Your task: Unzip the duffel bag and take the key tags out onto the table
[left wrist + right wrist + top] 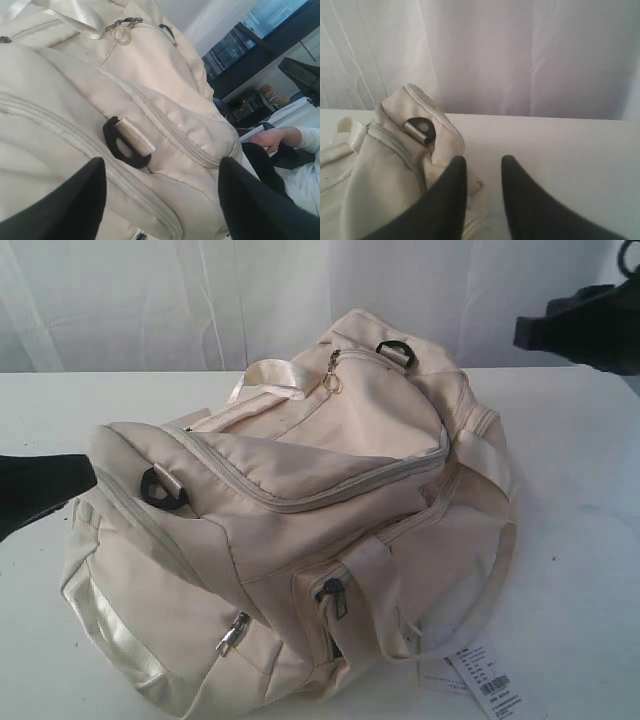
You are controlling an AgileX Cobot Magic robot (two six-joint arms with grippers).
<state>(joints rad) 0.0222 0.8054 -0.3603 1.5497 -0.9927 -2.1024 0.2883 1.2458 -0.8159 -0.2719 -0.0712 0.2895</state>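
Note:
The cream-white duffel bag (300,520) lies on the white table (585,540), and its long top zipper (330,495) looks closed. My left gripper (85,475) (161,165) is at the bag's left end, open wide, with its fingers either side of the fabric just below a black D-ring (125,145). Up at the right, my right gripper (528,332) (483,159) hangs above the table beside the bag's far end. Its fingers are a little apart and hold nothing. A zipper pull with a metal ring (332,380) sits on top of the bag. The key tags are out of view.
A white paper barcode tag (480,675) lies on the table at the bag's front right. A pale curtain (520,55) hangs behind the table. A second black D-ring (420,129) sits on the far end of the bag. A person's hand (272,139) shows beyond the bag.

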